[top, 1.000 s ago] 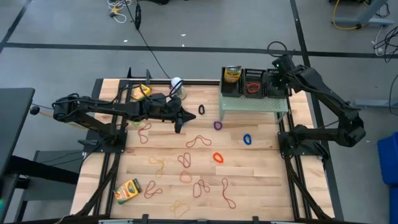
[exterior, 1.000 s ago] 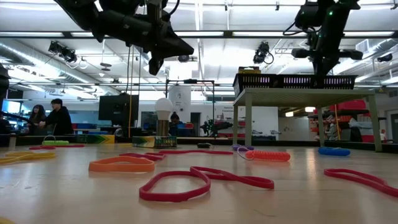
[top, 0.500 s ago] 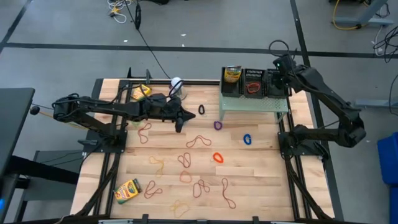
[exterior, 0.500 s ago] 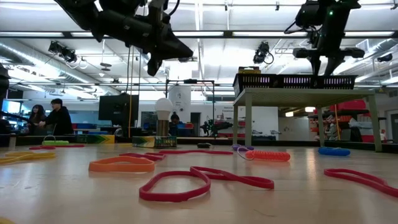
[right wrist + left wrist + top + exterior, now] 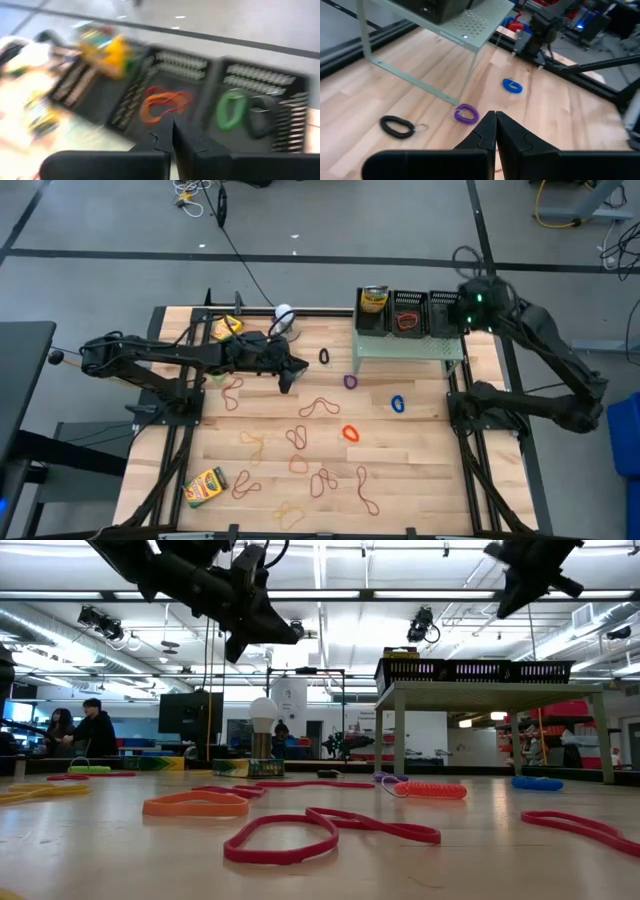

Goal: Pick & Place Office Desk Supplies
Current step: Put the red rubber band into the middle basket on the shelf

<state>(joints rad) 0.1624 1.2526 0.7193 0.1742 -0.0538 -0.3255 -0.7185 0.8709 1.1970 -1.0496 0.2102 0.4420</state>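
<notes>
Left hand (image 5: 287,383) hovered above the worktop (image 5: 420,470) with its fingers (image 5: 512,134) pressed together, holding nothing, just left of a black band (image 5: 324,357) and a purple band (image 5: 350,381). One crayon box (image 5: 205,486) lay at the near-left corner, another (image 5: 226,326) by the far-left edge beside the white ball (image 5: 284,312). Red, orange and tan bands (image 5: 320,480) were scattered over the middle; an orange band (image 5: 350,433) and a blue band (image 5: 398,404) lay further right. On the green riser (image 5: 410,346) sat three black mesh baskets (image 5: 408,312): left one held a crayon box (image 5: 373,299), middle one red-orange bands (image 5: 161,103), right one a green loop (image 5: 230,107) and something dark, probably a black band. Right hand (image 5: 172,131) hung over the baskets, fingers shut together, empty.
</notes>
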